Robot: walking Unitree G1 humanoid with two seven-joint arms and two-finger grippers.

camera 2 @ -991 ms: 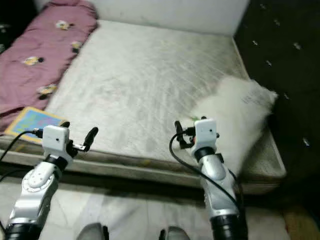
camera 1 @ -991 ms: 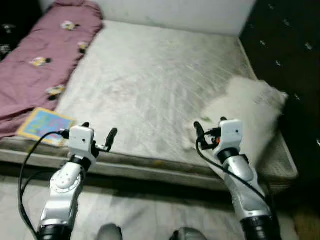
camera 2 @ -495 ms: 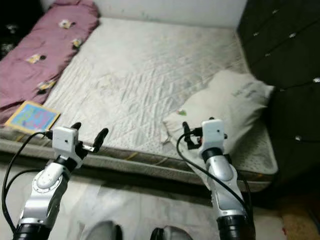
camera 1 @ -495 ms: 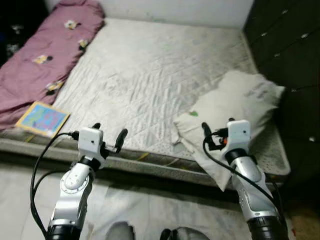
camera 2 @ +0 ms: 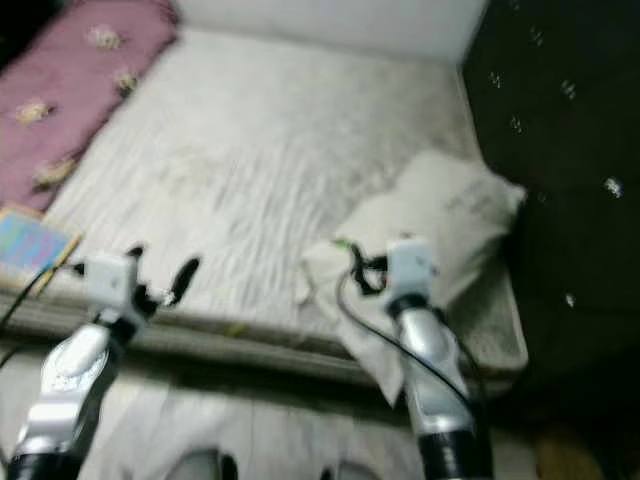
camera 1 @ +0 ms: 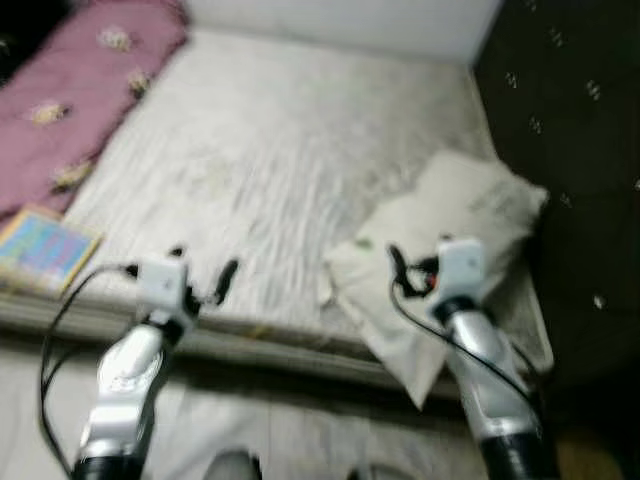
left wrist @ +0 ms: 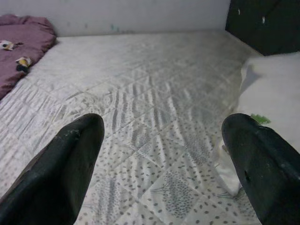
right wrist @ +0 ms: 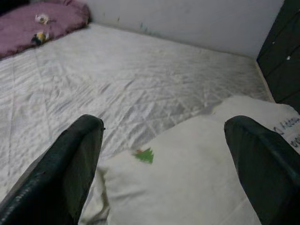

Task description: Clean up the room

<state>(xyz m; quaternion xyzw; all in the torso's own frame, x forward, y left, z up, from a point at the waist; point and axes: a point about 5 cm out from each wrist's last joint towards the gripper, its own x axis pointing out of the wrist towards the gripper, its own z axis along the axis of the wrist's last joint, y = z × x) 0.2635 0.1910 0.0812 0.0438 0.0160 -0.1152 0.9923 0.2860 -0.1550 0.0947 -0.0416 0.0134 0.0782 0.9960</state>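
- The mattress (camera 1: 290, 170) lies bare, with its near edge just before the robot; the head views are blurred, so fine detail is lost.
- A white pillow (camera 1: 440, 250) sits askew at the mattress's near right corner, one end hanging over the edge, beside a dark cabinet (camera 1: 570, 120). Judging by the task, it is likely the thing to straighten.
- The right gripper (camera 1: 420, 262) hovers over the pillow's near end, its fingers (right wrist: 70, 173) spread wide and holding nothing, as if lined up for a grab.
- The left gripper (camera 1: 200, 272) is raised over the mattress's near edge, well apart from the pillow, fingers (left wrist: 65, 168) also wide and empty; it seems merely at the ready.
- A purple blanket (camera 1: 70, 110) lies bunched along the left side of the mattress.
- A colourful book (camera 1: 40, 260) rests at the near left corner, just beside the blanket; it probably needs putting away too.
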